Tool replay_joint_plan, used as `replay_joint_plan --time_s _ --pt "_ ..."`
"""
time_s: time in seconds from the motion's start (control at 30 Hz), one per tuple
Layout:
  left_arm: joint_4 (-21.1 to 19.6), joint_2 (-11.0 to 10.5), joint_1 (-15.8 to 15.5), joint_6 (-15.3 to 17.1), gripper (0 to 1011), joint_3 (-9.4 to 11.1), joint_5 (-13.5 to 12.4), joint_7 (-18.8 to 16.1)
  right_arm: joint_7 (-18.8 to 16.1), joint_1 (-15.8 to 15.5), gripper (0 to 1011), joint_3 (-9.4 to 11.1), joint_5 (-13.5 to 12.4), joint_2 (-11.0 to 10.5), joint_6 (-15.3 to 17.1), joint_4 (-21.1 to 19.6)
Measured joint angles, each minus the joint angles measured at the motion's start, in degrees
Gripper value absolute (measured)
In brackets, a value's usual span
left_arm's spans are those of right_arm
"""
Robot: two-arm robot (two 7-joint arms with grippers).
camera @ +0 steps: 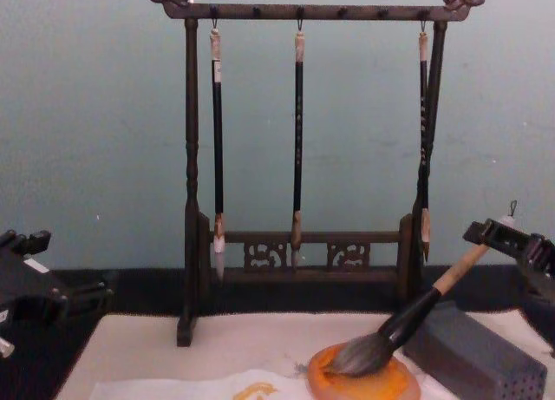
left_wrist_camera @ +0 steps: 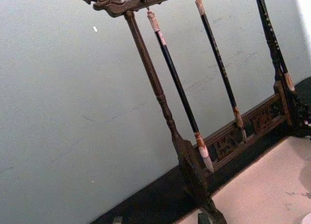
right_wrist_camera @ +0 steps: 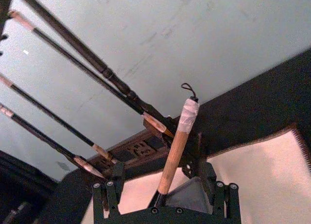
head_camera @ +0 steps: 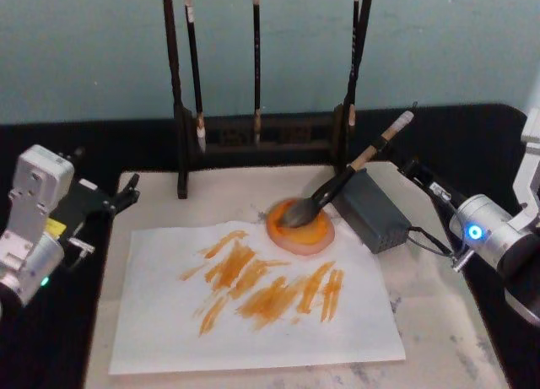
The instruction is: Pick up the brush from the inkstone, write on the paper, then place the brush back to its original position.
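**Brush resting on the inkstone, my right gripper just behind its cap**

Nearest me lies the paper, a thin white sheet with a wrinkled edge, streaked with orange-yellow strokes and spread flat over a beige felt mat.

My left gripper sits off the mat's left edge, arm folded low, dark fingers aimed toward the rack; they stand wide open.

Beyond the paper's far edge sits the inkstone, a round, flat, shiny orange disc. The brush lies tilted across it: bushy grey-brown bristles pressed into the disc, black lower shaft and tan wooden handle rising to the right over a grey perforated block, the white-taped cap with its dark loop at the top.

My right gripper reaches in from the right, arm angled low over the mat's far right corner. In the right wrist view its fingers are spread wide on either side of the handle, not touching it.

Farthest back stands a dark carved wooden rack, three thin dark brushes hanging from its top bar against a pale blue-green wall.
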State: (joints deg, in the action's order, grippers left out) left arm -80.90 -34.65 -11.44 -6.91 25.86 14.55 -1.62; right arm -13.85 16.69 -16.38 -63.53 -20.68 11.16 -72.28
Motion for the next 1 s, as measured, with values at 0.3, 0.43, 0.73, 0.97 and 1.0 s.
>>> replay_joint_plan --time_s 0.3,0.43,0.73,0.97,1.0 --pt "0.0 0.0 0.0 0.0 1001 0.0 0.0 0.0 5.3 -4.0 1000 -4.3 16.3 -2.0 -13.0 -6.5" --pt "0.0 0.0 0.0 0.0 1001 0.0 0.0 0.0 8.0 -4.0 1000 -6.5 24.5 -2.3 -17.0 -6.8" --pt "0.0 0.0 0.0 0.0 1001 0.0 0.0 0.0 14.6 -2.9 1000 -10.1 39.3 -1.7 -21.9 -3.6" --pt "0.0 0.0 0.0 0.0 1001 0.0 0.0 0.0 16.8 -2.5 1000 -10.8 44.3 -1.0 -23.5 -1.6" --pt "0.0 0.0 0.0 0.0 1001 0.0 0.0 0.0 17.0 -2.5 1000 -10.8 45.0 -0.9 -23.7 -1.4"
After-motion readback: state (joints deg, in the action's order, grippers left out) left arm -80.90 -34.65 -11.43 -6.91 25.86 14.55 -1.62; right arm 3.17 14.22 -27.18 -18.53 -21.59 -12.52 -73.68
